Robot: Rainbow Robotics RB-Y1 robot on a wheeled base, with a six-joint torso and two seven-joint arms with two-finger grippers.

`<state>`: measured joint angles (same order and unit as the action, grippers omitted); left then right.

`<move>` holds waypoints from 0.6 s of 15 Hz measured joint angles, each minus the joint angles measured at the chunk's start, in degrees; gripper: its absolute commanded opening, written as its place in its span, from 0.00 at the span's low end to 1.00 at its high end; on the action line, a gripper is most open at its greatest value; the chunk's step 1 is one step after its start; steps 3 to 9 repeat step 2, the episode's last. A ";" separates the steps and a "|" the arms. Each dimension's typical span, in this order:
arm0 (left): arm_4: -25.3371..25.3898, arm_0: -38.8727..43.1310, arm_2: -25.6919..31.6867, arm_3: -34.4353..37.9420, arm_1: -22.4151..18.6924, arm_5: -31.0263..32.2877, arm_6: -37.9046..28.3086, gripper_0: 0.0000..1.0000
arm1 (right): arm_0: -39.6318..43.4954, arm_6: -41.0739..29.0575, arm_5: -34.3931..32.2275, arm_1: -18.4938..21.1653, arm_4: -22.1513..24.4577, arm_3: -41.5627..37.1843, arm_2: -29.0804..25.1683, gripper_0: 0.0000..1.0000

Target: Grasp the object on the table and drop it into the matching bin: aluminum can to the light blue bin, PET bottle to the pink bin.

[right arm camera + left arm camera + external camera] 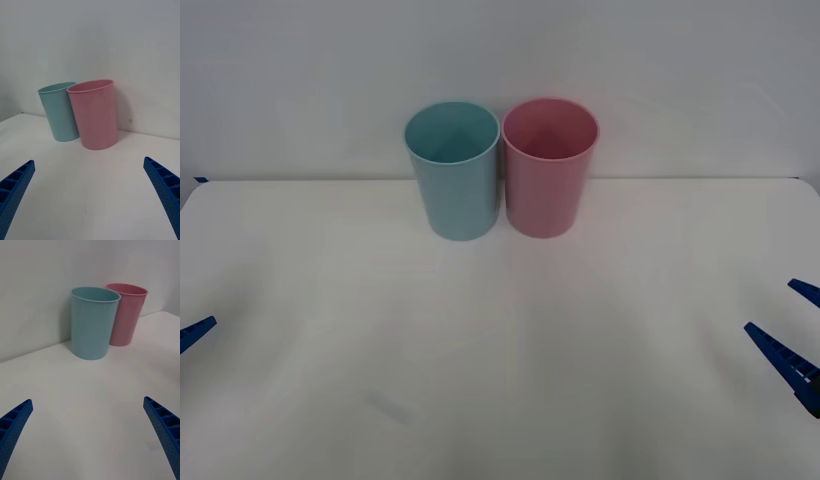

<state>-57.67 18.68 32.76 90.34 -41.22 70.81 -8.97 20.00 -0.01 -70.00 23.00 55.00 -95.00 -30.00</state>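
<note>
Right wrist view shows our right gripper (pixel 90 195) spread wide with nothing between its fingers, high over the table (pixel 93 176) at its right edge; our left gripper (pixel 88 435) is equally wide and empty at the left edge. Ahead, the light blue bin (pixel 452 170) and the pink bin (pixel 549 167) stand touching at the table's far side. We see no bottle on the table, so we cannot say where it lies. We judge such a bottle light, smooth and slightly yielding, best gripped across its middle.
</note>
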 measured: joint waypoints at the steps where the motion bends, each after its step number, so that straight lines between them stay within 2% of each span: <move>1: 0.01 0.03 -0.04 0.01 0.00 -0.09 0.00 1.00 | 0.00 0.01 0.00 0.00 0.00 0.00 0.00 1.00; 9: 0.01 0.04 -0.05 0.01 0.00 -0.10 0.00 1.00 | 0.00 0.00 0.00 0.00 0.00 0.00 0.00 1.00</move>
